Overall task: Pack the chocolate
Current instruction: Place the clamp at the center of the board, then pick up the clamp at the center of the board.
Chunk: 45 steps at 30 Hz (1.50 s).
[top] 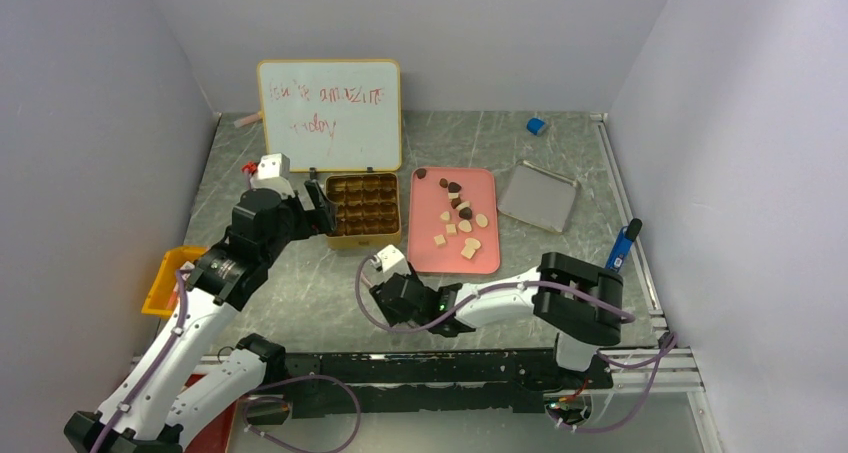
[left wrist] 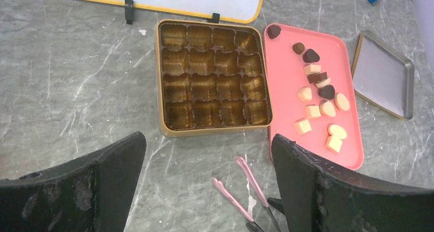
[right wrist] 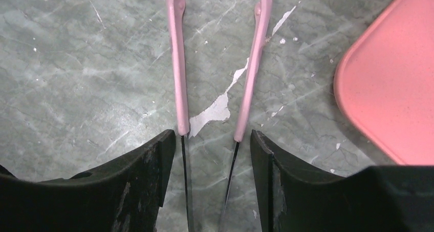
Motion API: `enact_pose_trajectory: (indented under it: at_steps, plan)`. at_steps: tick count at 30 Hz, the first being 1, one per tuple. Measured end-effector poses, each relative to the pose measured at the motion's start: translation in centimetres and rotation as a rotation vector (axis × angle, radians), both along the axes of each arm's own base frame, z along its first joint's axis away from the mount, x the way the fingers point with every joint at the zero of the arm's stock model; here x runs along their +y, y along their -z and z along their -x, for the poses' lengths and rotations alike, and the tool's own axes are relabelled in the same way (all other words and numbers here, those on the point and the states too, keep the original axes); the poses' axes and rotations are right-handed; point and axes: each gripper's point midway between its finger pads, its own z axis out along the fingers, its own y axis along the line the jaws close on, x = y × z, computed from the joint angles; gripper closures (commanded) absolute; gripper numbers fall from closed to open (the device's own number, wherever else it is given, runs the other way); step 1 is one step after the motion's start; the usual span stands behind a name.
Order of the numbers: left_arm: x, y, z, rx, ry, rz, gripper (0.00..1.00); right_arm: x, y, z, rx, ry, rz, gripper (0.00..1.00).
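The chocolate [top: 458,211], small dark brown and tan pieces, lies with pale square chunks on a pink tray [top: 430,188], seen also in the left wrist view [left wrist: 311,56]. A gold box [top: 364,211] with several empty cells [left wrist: 215,131] stands left of the pink tray [left wrist: 286,78]. My left gripper [top: 322,209] is open and empty, above the table near the box's left side. My right gripper [top: 385,291] is part open around pink-tipped tweezers [right wrist: 176,63] [left wrist: 251,175], whose tips spread apart and point toward the box; the gripper's fingers flank them [right wrist: 212,137].
A whiteboard [top: 330,113] stands behind the box. A silver lid [top: 538,195] lies right of the pink tray, a blue block [top: 537,126] behind it. An orange bin [top: 170,278] is at the left edge, a blue tool [top: 622,245] at the right.
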Motion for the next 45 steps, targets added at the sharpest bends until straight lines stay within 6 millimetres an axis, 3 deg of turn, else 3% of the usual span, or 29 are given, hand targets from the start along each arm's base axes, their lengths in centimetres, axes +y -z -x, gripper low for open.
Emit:
enact_pose_trajectory:
  at_steps: [13, 26, 45]
  plan:
    - [0.1, -0.3, 0.2, -0.012, 0.001, 0.003, 0.03, 2.2, 0.1, -1.0, -0.154, 0.077, -0.157, 0.41]
    - [0.1, -0.3, 0.2, -0.012, 0.001, 0.003, 0.03, 1.6, 0.2, -0.4, -0.171, 0.130, -0.222, 0.41]
    - [0.2, -0.9, 0.7, -0.026, -0.005, 0.027, 0.03, 0.9, 0.4, 0.3, -0.190, 0.076, -0.174, 0.42]
